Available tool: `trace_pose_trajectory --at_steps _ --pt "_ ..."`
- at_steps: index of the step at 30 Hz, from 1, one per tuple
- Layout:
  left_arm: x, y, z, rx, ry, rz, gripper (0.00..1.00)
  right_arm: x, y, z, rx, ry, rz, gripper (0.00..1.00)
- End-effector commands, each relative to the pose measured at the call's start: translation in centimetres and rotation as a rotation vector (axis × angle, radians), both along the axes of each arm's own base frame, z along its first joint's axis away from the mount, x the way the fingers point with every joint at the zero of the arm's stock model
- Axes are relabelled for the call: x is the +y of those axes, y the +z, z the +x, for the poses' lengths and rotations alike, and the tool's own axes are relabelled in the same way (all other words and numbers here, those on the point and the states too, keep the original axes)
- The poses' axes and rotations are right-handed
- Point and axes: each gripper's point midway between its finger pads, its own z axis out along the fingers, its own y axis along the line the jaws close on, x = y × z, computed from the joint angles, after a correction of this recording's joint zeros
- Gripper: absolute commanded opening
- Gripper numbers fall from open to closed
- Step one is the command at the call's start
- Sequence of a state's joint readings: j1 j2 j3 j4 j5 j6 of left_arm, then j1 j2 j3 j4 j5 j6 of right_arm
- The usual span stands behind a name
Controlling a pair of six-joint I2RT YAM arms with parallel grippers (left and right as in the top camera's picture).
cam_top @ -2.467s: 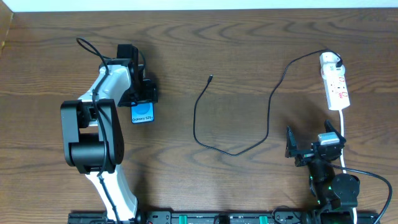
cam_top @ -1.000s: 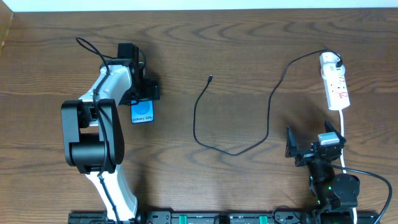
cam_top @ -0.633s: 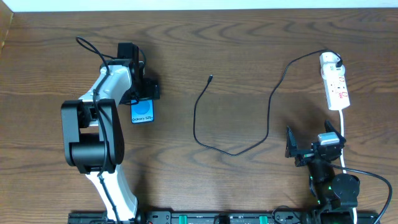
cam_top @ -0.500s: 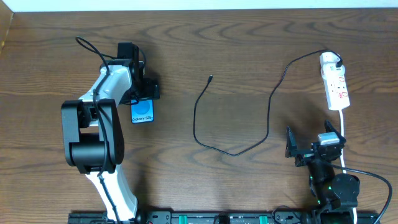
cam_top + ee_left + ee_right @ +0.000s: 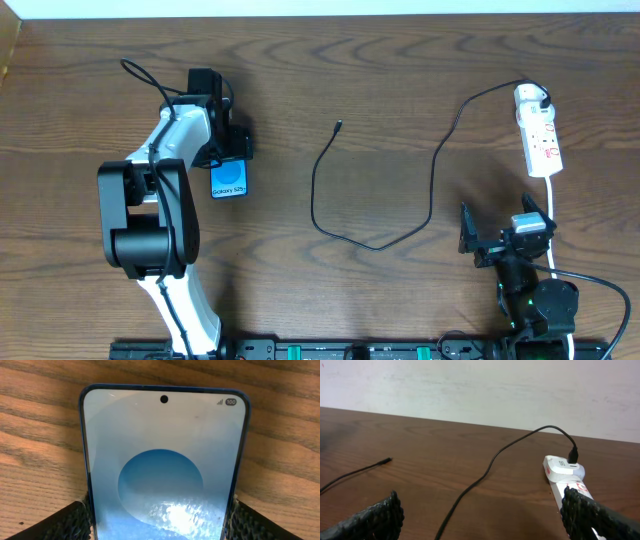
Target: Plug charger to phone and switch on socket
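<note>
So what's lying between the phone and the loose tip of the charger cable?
Nothing. In the overhead view, only bare table separates the phone from the charger tip.

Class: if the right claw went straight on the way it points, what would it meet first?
Likely the socket, ahead of the right claw's right side; the charger crosses mid-path. Height is unclear, so it may pass above.
</note>
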State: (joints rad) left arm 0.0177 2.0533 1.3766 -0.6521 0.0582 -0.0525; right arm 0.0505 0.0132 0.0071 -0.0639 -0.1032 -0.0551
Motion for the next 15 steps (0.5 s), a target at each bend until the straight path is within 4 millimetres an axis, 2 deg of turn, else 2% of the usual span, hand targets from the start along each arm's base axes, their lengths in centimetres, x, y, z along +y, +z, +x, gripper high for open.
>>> trace_pose_trajectory --at_steps 1,10,14,15 --pt "-0.7 -2.1 -1.9 0.08 -0.001 -0.036 0.78 -0.2 -0.2 0.0 0.007 -0.009 0.013 0.99" --pt "-0.7 -2.2 -2.3 0.096 0.0 -0.036 0.74 -0.2 -0.2 0.0 0.007 -0.009 0.013 0.99" --pt "-0.7 -2.2 -3.0 0.126 0.0 -0.037 0.75 -0.2 -0.2 0.0 0.007 -0.009 0.013 0.99" --pt "-0.7 -2.2 -3.1 0.131 0.0 -0.037 0.8 -0.2 -0.2 0.0 0.007 -0.009 0.013 0.99"
